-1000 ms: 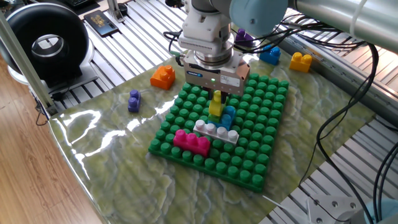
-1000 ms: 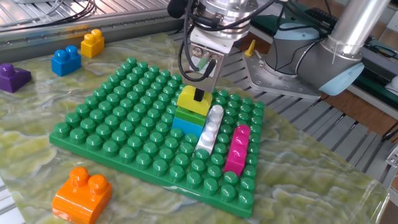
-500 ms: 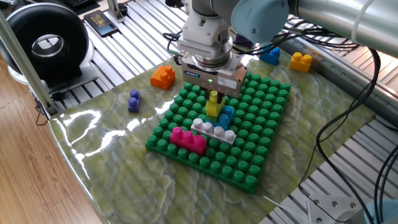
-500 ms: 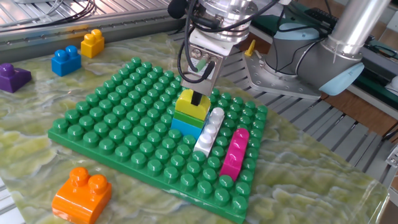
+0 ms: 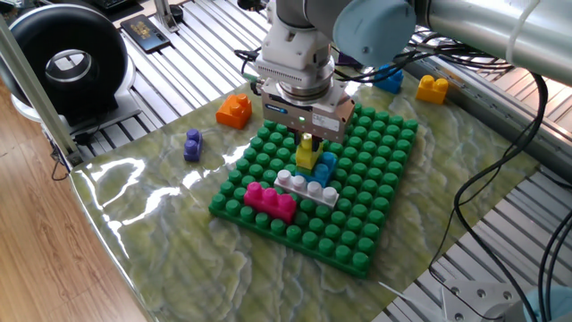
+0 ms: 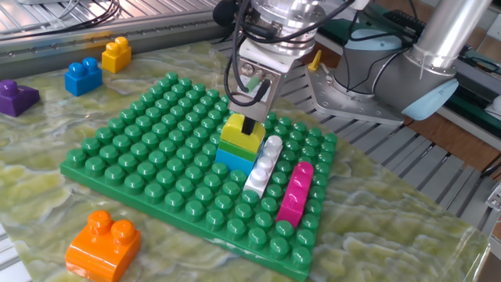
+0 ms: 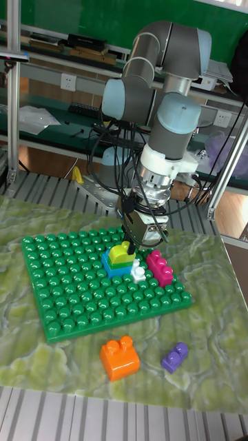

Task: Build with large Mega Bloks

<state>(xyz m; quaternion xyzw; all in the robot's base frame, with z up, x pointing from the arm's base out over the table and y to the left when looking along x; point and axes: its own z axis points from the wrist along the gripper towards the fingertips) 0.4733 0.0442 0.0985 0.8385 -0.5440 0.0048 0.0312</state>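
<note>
On the green baseplate (image 5: 357, 206) a yellow Mega Blok (image 5: 307, 156) sits on top of a green one, which sits on a light blue one (image 5: 327, 166). My gripper (image 5: 307, 139) comes straight down on this stack and is shut on the yellow brick (image 6: 241, 131), with a dark fingertip (image 6: 250, 125) against its stud. Right beside the stack lies a long white-grey brick (image 6: 264, 164), then a magenta brick (image 6: 294, 190). The tall fixed view shows the gripper (image 7: 131, 243) over the yellow brick (image 7: 122, 255), with the magenta brick (image 7: 160, 267) to the right.
Loose bricks lie on the mat around the plate: an orange one (image 5: 234, 110), a small purple one (image 5: 192, 144), a blue one (image 6: 82, 76), a yellow one (image 6: 116, 53) and a purple one (image 6: 16, 96). Cables hang behind the arm. A black round device (image 5: 67, 63) stands at the far left.
The gripper, still on the yellow brick, has shifted slightly, and the green baseplate with its bricks has slid a little with it. Nothing was let go.
</note>
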